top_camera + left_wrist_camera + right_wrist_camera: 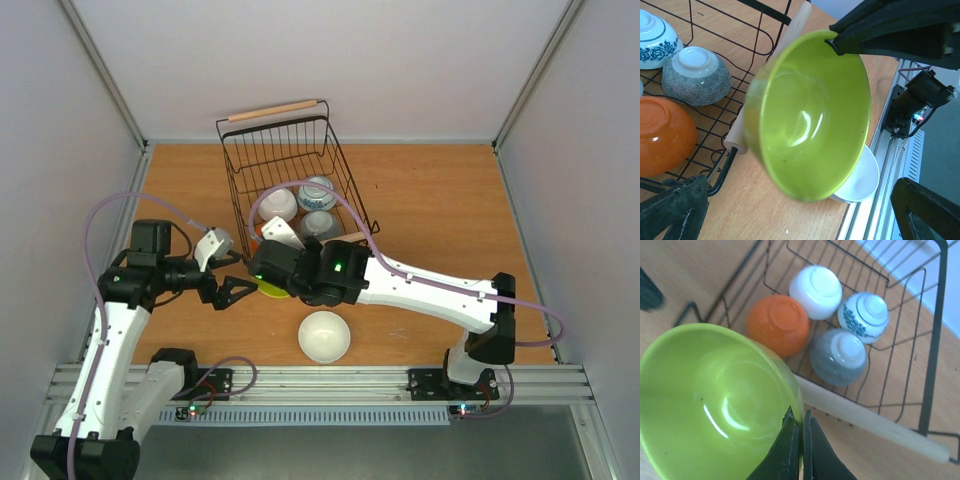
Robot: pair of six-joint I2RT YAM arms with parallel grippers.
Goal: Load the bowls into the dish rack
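Observation:
My right gripper (801, 426) is shut on the rim of the yellow-green bowl (715, 400) and holds it tilted above the table, just in front of the dish rack (240, 160). In the top view only a sliver of this bowl (272, 290) shows under the right gripper (264, 275). My left gripper (236, 291) is open and empty beside the bowl (810, 110). In the rack lie, upside down, an orange bowl (778, 324), a white bowl (816, 285), a blue-and-white bowl (863, 311) and a grey speckled bowl (838, 356). Another white bowl (324, 336) sits on the table near the front edge.
The rack's near wooden handle (870, 422) runs just behind the held bowl. The far handle (272, 110) lies against the back wall. Grey walls close in both sides of the table (430, 200). A metal rail (330, 380) runs along the front edge.

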